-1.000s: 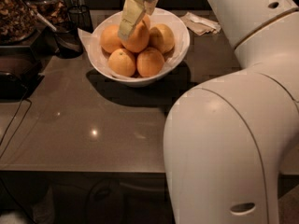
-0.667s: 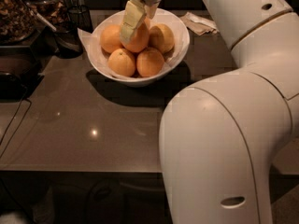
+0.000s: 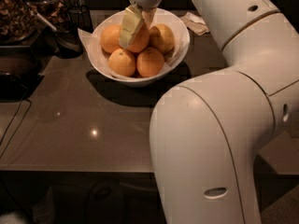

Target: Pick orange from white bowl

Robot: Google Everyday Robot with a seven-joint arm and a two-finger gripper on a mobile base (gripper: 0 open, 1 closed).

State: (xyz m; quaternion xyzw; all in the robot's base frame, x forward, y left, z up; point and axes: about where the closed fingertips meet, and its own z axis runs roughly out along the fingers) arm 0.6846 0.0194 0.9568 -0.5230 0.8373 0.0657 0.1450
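The white bowl [image 3: 179,49] stands at the back of the dark table, lined with white paper and holding several oranges. The orange [image 3: 143,44] sits on top in the middle of the pile, resting on the others. My gripper [image 3: 138,31] reaches down from above and sits right at this top orange, its pale yellow parts covering the fruit's upper left side. Other oranges lie left [image 3: 109,37], right [image 3: 163,37] and in front [image 3: 122,62] of it.
My big white arm [image 3: 219,125] fills the right foreground and hides that part of the table [image 3: 84,125]. A crumpled napkin [image 3: 195,23] lies behind the bowl on the right. Dark kitchen items [image 3: 65,38] and a snack container [image 3: 14,13] stand at the back left. A cable [image 3: 13,120] runs along the left edge.
The gripper has moved down a little at the top orange. The arm's lower body has shifted a little to the left. The oranges and the bowl have not moved.
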